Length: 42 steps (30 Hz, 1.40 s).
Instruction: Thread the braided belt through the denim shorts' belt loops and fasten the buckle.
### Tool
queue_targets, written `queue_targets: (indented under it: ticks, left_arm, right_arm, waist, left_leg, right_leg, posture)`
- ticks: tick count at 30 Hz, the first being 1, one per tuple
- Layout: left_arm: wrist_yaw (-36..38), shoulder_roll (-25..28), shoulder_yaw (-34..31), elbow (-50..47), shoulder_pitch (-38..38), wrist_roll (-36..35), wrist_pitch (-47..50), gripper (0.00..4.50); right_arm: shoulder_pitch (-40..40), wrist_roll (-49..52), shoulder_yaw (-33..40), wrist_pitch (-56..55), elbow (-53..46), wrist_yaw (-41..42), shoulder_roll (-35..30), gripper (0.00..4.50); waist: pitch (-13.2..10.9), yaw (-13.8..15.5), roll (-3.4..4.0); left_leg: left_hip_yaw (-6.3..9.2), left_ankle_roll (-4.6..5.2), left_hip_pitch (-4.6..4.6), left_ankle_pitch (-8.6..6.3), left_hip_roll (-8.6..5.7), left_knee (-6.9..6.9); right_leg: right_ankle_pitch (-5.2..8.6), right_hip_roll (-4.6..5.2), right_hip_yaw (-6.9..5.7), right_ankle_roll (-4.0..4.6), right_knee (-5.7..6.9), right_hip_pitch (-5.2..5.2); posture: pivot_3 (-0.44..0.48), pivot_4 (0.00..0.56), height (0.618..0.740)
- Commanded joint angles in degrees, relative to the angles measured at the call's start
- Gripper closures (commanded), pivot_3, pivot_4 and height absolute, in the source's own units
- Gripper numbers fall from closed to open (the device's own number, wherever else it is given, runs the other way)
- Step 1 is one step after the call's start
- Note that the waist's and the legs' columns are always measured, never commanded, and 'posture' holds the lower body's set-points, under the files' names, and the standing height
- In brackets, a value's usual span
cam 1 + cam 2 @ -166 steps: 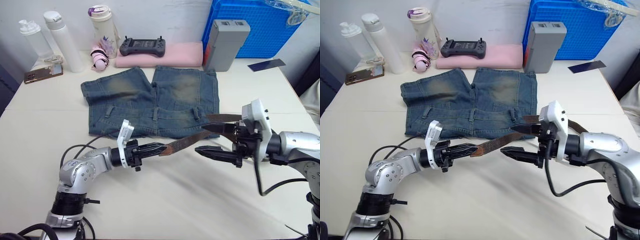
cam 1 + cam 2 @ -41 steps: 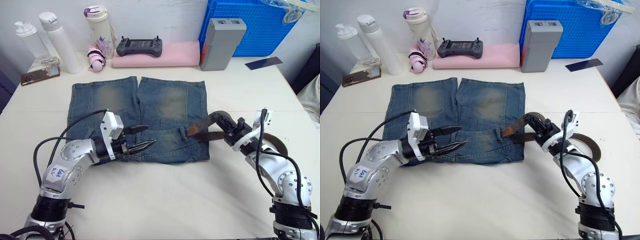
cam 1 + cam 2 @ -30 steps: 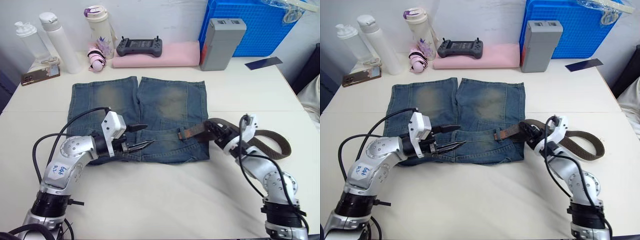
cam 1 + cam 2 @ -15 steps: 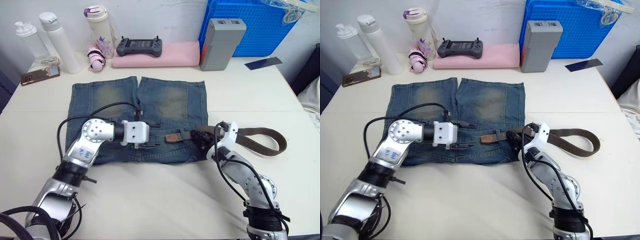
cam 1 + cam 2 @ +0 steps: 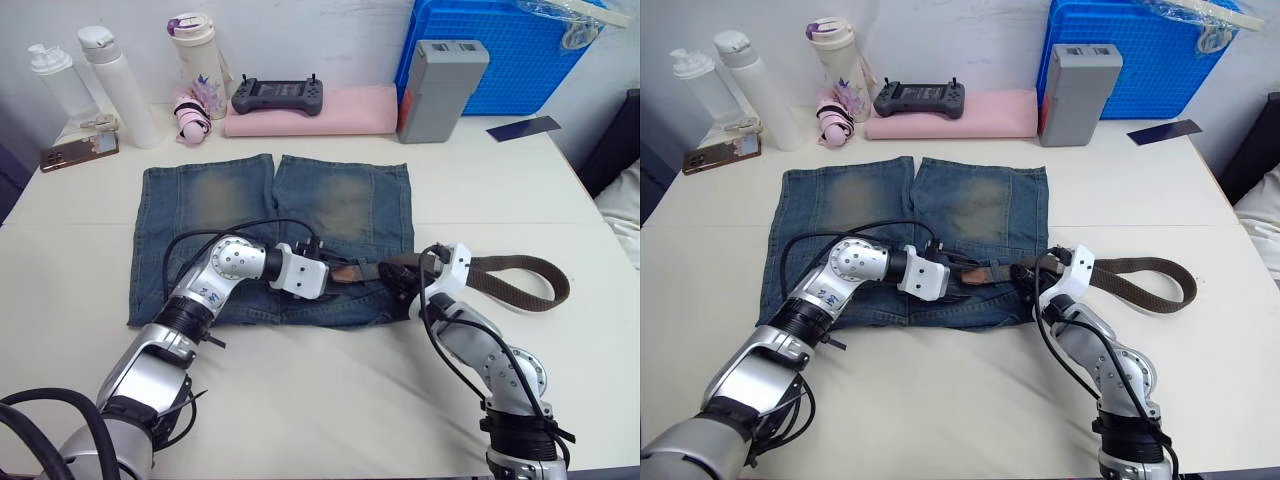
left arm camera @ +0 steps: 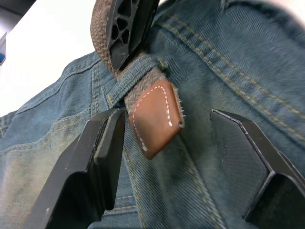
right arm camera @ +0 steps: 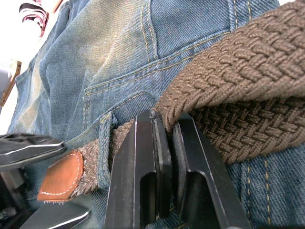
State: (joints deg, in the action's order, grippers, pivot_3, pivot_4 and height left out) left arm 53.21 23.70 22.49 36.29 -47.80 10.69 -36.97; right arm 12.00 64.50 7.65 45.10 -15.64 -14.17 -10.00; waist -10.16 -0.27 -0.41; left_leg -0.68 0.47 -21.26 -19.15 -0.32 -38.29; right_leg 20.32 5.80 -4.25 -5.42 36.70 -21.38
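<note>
The denim shorts (image 5: 230,200) lie flat on the table with the waistband nearest me. The braided belt (image 5: 520,272) curls in a loop on the table to their right. Its tan leather tip (image 6: 155,117) pokes out from under one of the belt loops (image 6: 138,78) on the waistband. My left gripper (image 6: 167,117) is open, one finger on each side of that tip. My right gripper (image 7: 164,119) is shut on the braided strap just beyond the same loop, seen from above beside the shorts' right edge (image 5: 402,275). The buckle is hidden.
Along the back stand two white bottles (image 5: 120,85), a flask (image 5: 200,60), a phone (image 5: 85,150), a controller (image 5: 275,95) on a pink cloth (image 5: 350,110), a grey box (image 5: 440,75) and a blue crate (image 5: 510,50). Bare table lies in front of the shorts.
My left gripper has slid right along the waistband up to the belt's tan tip, and its jaws have widened. The right gripper has come down and closed on the strap.
</note>
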Motion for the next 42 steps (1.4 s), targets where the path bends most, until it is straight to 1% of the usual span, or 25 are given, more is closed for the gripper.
queue_targets:
  ticks: [1, 2, 3, 5, 8, 11, 12, 14, 16, 17, 18, 19, 20, 21, 22, 24, 25, 27, 29, 30, 32, 36, 38, 40, 42]
  left_arm:
    - [-1.4, -1.1, -0.6, 1.0, -0.9, -0.1, -1.8, 2.62]
    - [-1.7, -0.9, -0.4, 1.0, -0.8, 0.5, -2.4, 3.03]
    - [-2.2, -0.7, -0.3, 1.1, -0.7, 1.2, -2.8, 3.58]
    - [-3.1, -0.6, -0.3, 1.0, -0.5, 2.0, -2.9, 4.43]
    - [-4.4, -0.2, -0.7, 0.3, -0.5, 2.7, -2.6, 4.48]
    - [-4.1, 0.8, -1.3, -2.1, 0.3, 2.2, -1.5, 4.48]
    - [-3.7, 1.2, -1.4, -3.5, 0.8, 1.8, -1.0, 4.50]
    - [-2.8, 2.1, -2.0, -7.1, 2.4, 0.4, 1.1, 4.50]
    - [-2.0, 2.7, -2.5, -10.5, 3.9, -1.1, 3.9, 4.50]
    - [-1.5, 2.8, -2.7, -12.0, 4.6, -1.8, 5.4, 4.50]
    - [-1.1, 3.1, -3.0, -13.6, 5.2, -2.4, 6.7, 4.50]
    - [-0.8, 3.2, -3.3, -15.2, 5.8, -3.0, 8.3, 4.50]
    - [-0.6, 3.4, -3.5, -16.5, 6.2, -3.4, 9.5, 4.50]
    - [-0.4, 3.6, -3.7, -17.6, 6.5, -3.6, 10.6, 4.50]
    - [-0.3, 3.7, -4.1, -18.8, 6.8, -4.2, 12.0, 4.50]
    - [0.3, 4.2, -5.0, -21.4, 7.5, -5.6, 14.8, 4.50]
    - [0.9, 4.8, -5.6, -23.2, 8.1, -6.6, 16.5, 4.50]
    - [2.3, 6.7, -7.0, -26.4, 9.6, -8.3, 19.1, 4.50]
    - [3.6, 8.8, -8.2, -29.1, 11.0, -9.8, 21.3, 4.50]
    - [4.2, 9.7, -8.9, -30.3, 11.6, -10.6, 22.4, 4.50]
    - [5.1, 11.6, -10.4, -32.4, 13.0, -12.3, 24.6, 4.50]
    - [5.2, 14.3, -12.7, -36.0, 15.2, -13.7, 27.8, 4.50]
    - [4.8, 14.7, -13.4, -37.3, 16.0, -14.1, 29.2, 4.50]
    - [4.5, 15.4, -14.4, -38.8, 17.1, -14.5, 29.9, 4.50]
    - [4.4, 16.0, -15.3, -40.3, 18.6, -14.7, 29.8, 4.50]
  right_arm:
    - [-2.0, -1.0, -0.7, 3.0, 1.0, -0.8, 0.6, 4.50]
    - [-2.0, -1.0, -0.6, 3.2, 0.8, -0.8, 0.6, 4.50]
    - [-2.0, -0.9, -0.5, 3.3, 0.7, -0.8, 0.5, 4.50]
    - [-1.9, -0.9, -0.4, 3.6, 0.5, -0.6, 0.3, 4.50]
    - [-1.9, -0.8, -0.1, 4.3, -0.1, -0.6, 0.1, 4.50]
    - [-1.8, 0.6, 1.2, 4.5, -0.9, -1.4, 0.5, 4.50]
    - [-1.8, 1.7, 2.1, 4.3, -1.4, -1.7, 0.7, 4.10]
    - [-2.3, 5.5, 4.3, 5.0, -4.4, -0.7, -0.8, 3.27]
    - [-2.7, 9.5, 6.2, 6.5, -7.7, 0.9, -4.2, 2.59]
    - [-3.0, 11.3, 6.9, 7.1, -9.0, 1.9, -6.1, 1.97]
    - [-3.2, 12.6, 7.7, 7.9, -10.8, 4.0, -9.0, 1.61]
    - [-3.6, 12.7, 7.7, 9.3, -13.3, 7.1, -13.0, 1.16]
    - [-3.9, 11.9, 7.2, 10.3, -15.6, 10.2, -16.8, 0.56]
    - [-4.5, 10.9, 6.5, 11.0, -17.9, 13.7, -20.5, 0.17]
    - [-5.0, 8.2, 5.2, 10.5, -20.8, 17.7, -24.1, 0.08]
    - [-5.1, 2.1, 2.1, 7.9, -25.9, 24.3, -29.4, 0.08]
    - [-4.7, -2.4, -0.7, 5.9, -28.6, 27.4, -32.0, 0.08]
    - [-3.6, -18.0, -11.2, 0.0, -32.0, 32.3, -39.0, 0.08]
    - [-1.9, -36.3, -23.1, -8.4, -30.6, 35.1, -44.3, 0.08]
    - [-0.8, -44.1, -27.8, -12.6, -28.4, 35.5, -45.2, 0.08]
    - [1.2, -56.7, -34.1, -18.6, -22.9, 34.5, -45.1, 0.08]
    - [0.9, -73.1, -40.5, -26.2, -14.5, 34.1, -44.1, 0.08]
    - [-0.1, -78.0, -41.0, -28.0, -11.7, 33.6, -42.8, 0.08]
    - [-2.4, -79.6, -39.7, -28.3, -9.9, 33.4, -41.3, 0.58]
    - [-5.3, -78.5, -36.1, -26.9, -9.3, 33.2, -39.7, 1.35]
  waist:
    - [0.0, 0.0, -0.01]
    - [0.0, 0.0, -0.01]
    - [0.0, 0.0, -0.01]
    - [0.0, 0.0, -0.01]
    - [0.0, 0.0, -0.02]
    - [0.0, 0.0, -0.02]
    - [0.0, 0.0, -0.02]
    - [0.0, 0.0, -0.02]
    - [0.0, 0.0, -0.01]
    - [0.0, 0.1, -0.01]
    - [0.0, 0.1, -0.01]
    - [0.0, 0.1, 0.05]
    - [-0.1, 0.2, 0.07]
    - [-0.1, 0.2, 0.07]
    - [-0.1, 0.2, 0.07]
    - [-0.1, 0.1, 0.07]
    - [-0.1, 0.0, 0.07]
    - [-0.1, 0.0, 0.07]
    - [-0.1, 0.1, 0.07]
    - [-0.1, 0.1, 0.04]
    - [-0.1, 0.1, 0.03]
    - [-0.1, 0.2, 0.04]
    - [0.0, 0.2, -0.01]
    - [0.0, 0.0, -0.03]
    - [0.0, 0.1, -0.03]
  left_leg:
    - [0.00, 0.00, 0.00, 0.00, 0.00, -0.01]
    - [-0.01, 0.00, -0.01, 0.00, 0.00, -0.01]
    - [0.00, 0.00, 0.00, 0.00, 0.00, -0.01]
    - [0.00, 0.00, 0.00, 0.00, 0.01, 0.00]
    - [0.01, 0.00, 0.00, 0.00, 0.00, -0.01]
    - [0.01, 0.00, 0.00, 0.00, 0.00, -0.01]
    - [0.01, 0.00, 0.00, 0.00, 0.00, -0.01]
    - [0.01, 0.00, -0.02, 0.00, 0.00, 0.00]
    - [0.03, 0.00, -0.03, 0.00, 0.01, 0.02]
    - [0.03, 0.01, -0.05, 0.00, -0.01, 0.01]
    - [0.03, 0.01, -0.06, -0.01, -0.01, 0.00]
    - [0.03, 0.02, -0.10, -0.01, -0.03, -0.03]
    - [0.02, 0.04, -0.14, -0.01, -0.06, -0.05]
    - [0.03, 0.05, -0.14, -0.01, -0.06, -0.06]
    - [0.04, 0.05, -0.16, -0.01, -0.05, -0.10]
    - [0.04, 0.05, -0.17, -0.01, 0.00, -0.08]
    - [0.02, 0.05, -0.17, -0.01, 0.00, -0.03]
    - [0.04, 0.04, -0.16, 0.00, 0.05, -0.03]
    - [0.04, 0.04, -0.15, 0.00, 0.02, -0.05]
    - [0.06, 0.04, -0.15, 0.00, 0.02, -0.05]
    - [0.07, 0.04, -0.17, 0.00, -0.03, -0.15]
    - [0.12, 0.04, -0.27, -0.01, -0.04, -0.30]
    - [0.16, 0.04, -0.27, -0.01, -0.02, -0.35]
    - [0.15, 0.04, -0.25, 0.00, -0.01, -0.45]
    - [0.14, 0.03, -0.18, 0.00, 0.00, -0.56]
  right_leg:
    - [0.00, 0.01, 0.00, 0.00, 0.01, 0.00]
    - [0.00, 0.01, 0.01, 0.00, 0.01, 0.00]
    - [0.00, 0.01, 0.01, 0.00, 0.01, 0.00]
    - [0.00, 0.01, 0.00, 0.00, 0.02, -0.01]
    - [0.00, 0.02, 0.00, 0.00, 0.05, -0.01]
    - [0.00, 0.02, 0.00, 0.00, 0.05, -0.01]
    - [0.00, 0.02, 0.00, 0.00, 0.05, -0.02]
    - [0.00, 0.02, 0.00, 0.00, 0.05, -0.04]
    - [0.00, 0.03, 0.01, 0.00, 0.08, -0.06]
    - [0.00, 0.07, 0.01, 0.00, 0.08, -0.08]
    - [0.00, 0.07, 0.01, 0.00, 0.08, -0.07]
    - [0.00, 0.09, 0.01, 0.00, 0.06, -0.07]
    - [0.00, 0.12, 0.01, 0.00, 0.03, -0.08]
    - [0.00, 0.12, 0.01, 0.00, 0.02, -0.08]
    - [0.00, 0.10, 0.00, 0.00, 0.00, -0.08]
    - [0.00, 0.02, 0.00, 0.00, -0.08, -0.07]
    - [0.00, -0.01, 0.03, 0.00, -0.09, -0.09]
    - [0.00, -0.09, 0.03, 0.00, -0.14, -0.08]
    - [0.00, -0.08, 0.09, 0.00, -0.12, -0.10]
    - [0.00, -0.08, 0.08, 0.00, -0.16, -0.08]
    - [0.00, -0.05, 0.09, 0.00, -0.15, -0.08]
    - [0.00, 0.00, 0.02, 0.00, -0.16, -0.09]
    - [0.00, -0.02, -0.04, 0.00, -0.14, -0.07]
    - [0.00, -0.03, -0.03, 0.00, -0.08, -0.02]
    - [0.00, -0.02, -0.01, 0.00, 0.07, 0.04]
  posture:
    - [0.000, 0.150, 0.739]
    - [0.000, 0.150, 0.739]
    - [0.000, 0.150, 0.739]
    - [0.000, 0.150, 0.739]
    - [0.000, 0.150, 0.739]
    - [0.000, 0.150, 0.739]
    - [0.000, 0.150, 0.739]
    - [0.000, 0.150, 0.739]
    - [0.000, 0.150, 0.739]
    - [0.000, 0.150, 0.739]
    - [0.000, 0.150, 0.739]
    - [0.000, 0.150, 0.739]
    - [0.000, 0.150, 0.739]
    - [0.000, 0.150, 0.739]
    - [0.000, 0.150, 0.739]
    - [0.000, 0.150, 0.739]
    - [0.000, 0.150, 0.739]
    - [0.000, 0.150, 0.739]
    - [0.000, 0.150, 0.739]
    - [0.000, 0.150, 0.739]
    - [0.000, 0.150, 0.739]
    - [0.000, 0.150, 0.739]
    - [0.000, 0.150, 0.739]
    - [0.000, 0.150, 0.739]
    - [0.000, 0.150, 0.739]
